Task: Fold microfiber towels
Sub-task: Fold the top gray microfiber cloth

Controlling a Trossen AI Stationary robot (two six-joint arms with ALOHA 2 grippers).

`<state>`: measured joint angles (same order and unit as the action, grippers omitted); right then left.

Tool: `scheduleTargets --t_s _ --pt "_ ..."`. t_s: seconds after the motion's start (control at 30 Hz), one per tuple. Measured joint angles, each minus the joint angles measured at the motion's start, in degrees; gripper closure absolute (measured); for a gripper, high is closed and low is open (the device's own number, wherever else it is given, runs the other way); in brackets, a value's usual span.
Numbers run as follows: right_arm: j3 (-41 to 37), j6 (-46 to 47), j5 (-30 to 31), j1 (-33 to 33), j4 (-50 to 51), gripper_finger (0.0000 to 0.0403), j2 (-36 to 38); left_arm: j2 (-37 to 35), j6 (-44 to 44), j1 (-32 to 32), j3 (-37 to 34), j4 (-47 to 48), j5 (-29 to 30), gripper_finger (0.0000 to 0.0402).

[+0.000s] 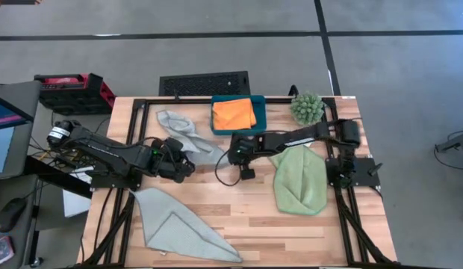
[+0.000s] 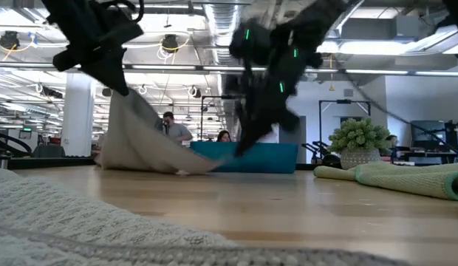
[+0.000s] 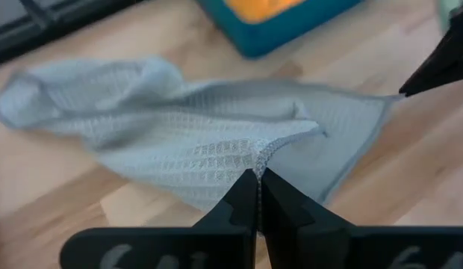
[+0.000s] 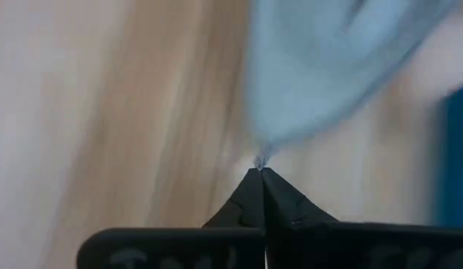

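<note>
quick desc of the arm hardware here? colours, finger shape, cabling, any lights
Two dark, near-black jointed arms. The left gripper and right gripper each have two black fingers tapering to a point from a broad dark bar. Black cables loop beside both arms in the high view. Small green lights glow on an arm in the low view.

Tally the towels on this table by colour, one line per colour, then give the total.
Pale grey-blue towels: 2, one held by both grippers, one at the table's near edge
Orange towel: 1, in the teal tray
Light green towel: 1
Total: 4
</note>
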<state>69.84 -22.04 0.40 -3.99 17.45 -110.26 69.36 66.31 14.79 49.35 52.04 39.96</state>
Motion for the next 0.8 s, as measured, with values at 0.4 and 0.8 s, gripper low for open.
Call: scheduleTargets --t_s 0.4,0.8 --pt "0.14 -3.38 15.94 -0.04 6.97 0.0401 20.96 -0.52 -5.58 0.0 8.87 1.97 17.14 0.0401" --pt "0.23 -3.93 27.43 -0.15 8.95 0.0402 37.65 -0.26 -17.33 -0.38 18.92 -2.17 42.23 0.0401"
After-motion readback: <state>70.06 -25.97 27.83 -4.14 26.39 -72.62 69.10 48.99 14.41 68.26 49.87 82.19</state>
